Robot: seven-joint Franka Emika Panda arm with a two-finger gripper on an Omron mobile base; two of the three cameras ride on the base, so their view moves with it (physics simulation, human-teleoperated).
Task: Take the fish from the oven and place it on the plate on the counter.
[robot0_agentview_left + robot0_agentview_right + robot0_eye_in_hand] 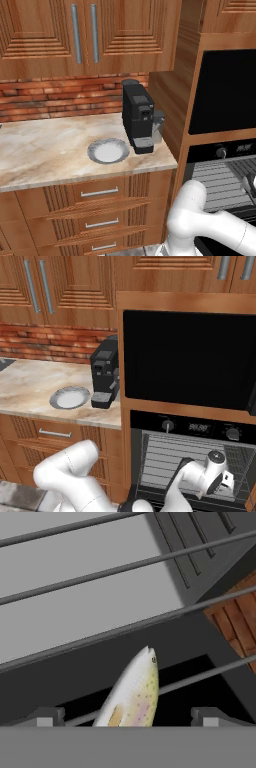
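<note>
Two base views give you the setting: the plate (pixel 108 150) sits on the counter (pixel 45 150) just beside the black coffee machine (pixel 137 117), and the arm reaches into the oven (pixel 192 456), where the gripper (pixel 226 480) hangs over the wire rack (pixel 165 453). Your hand view adds the fish (pixel 131 693) itself, lying on the rack (pixel 125 627) bars between the spread-apart fingertips (pixel 47 716), untouched by either. It looks slender and pale, grey-tan with small spots and a yellowish patch, its snout pointing away from the hand.
</note>
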